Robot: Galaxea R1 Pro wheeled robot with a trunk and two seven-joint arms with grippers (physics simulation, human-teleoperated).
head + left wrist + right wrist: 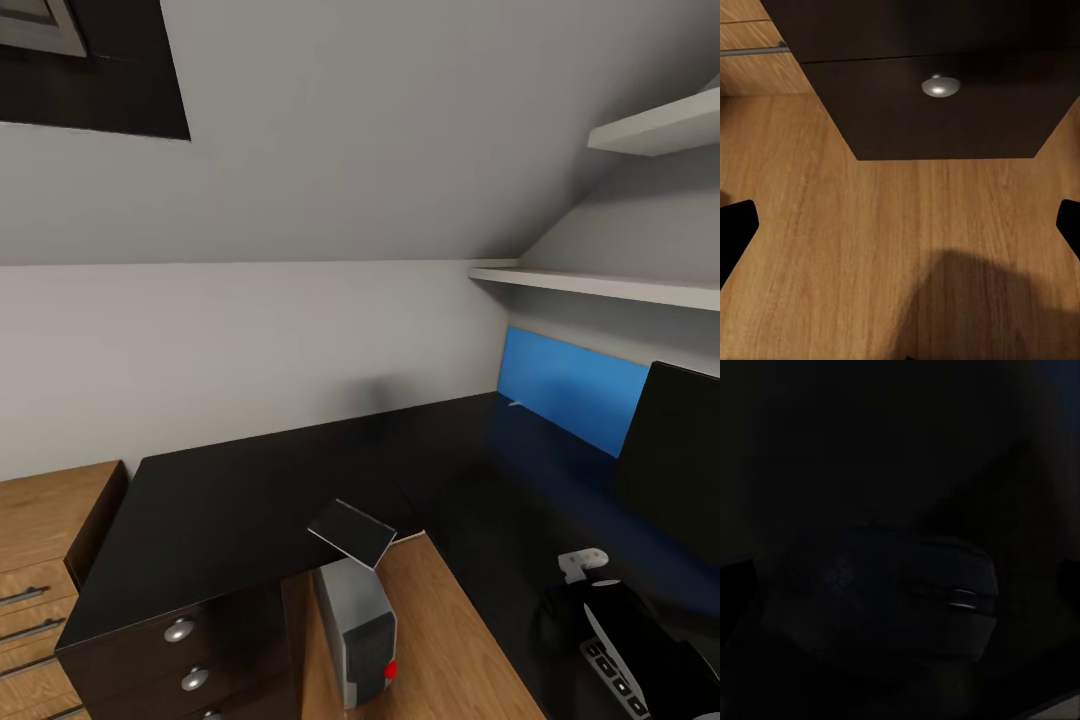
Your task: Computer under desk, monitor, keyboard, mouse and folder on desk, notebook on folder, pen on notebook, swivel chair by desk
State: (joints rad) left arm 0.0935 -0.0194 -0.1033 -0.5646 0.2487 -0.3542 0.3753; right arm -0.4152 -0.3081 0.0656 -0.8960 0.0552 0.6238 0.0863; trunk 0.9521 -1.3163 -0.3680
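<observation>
The black L-shaped desk (250, 500) runs along the grey wall. In its inner corner the grey computer (358, 630) stands on the wooden floor, and the dark grey notebook (352, 532) rests on the desk's edge above it. The black monitor (680, 470) stands on the desk at the right edge. A corner of the keyboard (612, 672) shows in front of it. My right gripper (592, 610) hangs low over the desk by the keyboard. In the dark right wrist view the mouse (945, 592) lies under that gripper (900, 585), whose fingers stand wide apart. My left gripper (900, 225) is open over the floor.
A drawer knob (940, 86) of the dark drawer unit (190, 650) faces the left gripper. Light wooden cabinets (50, 540) stand left of the desk. A bright blue panel (570, 385) stands against the wall behind the desk, under white shelves (600, 285). The ceiling slopes low.
</observation>
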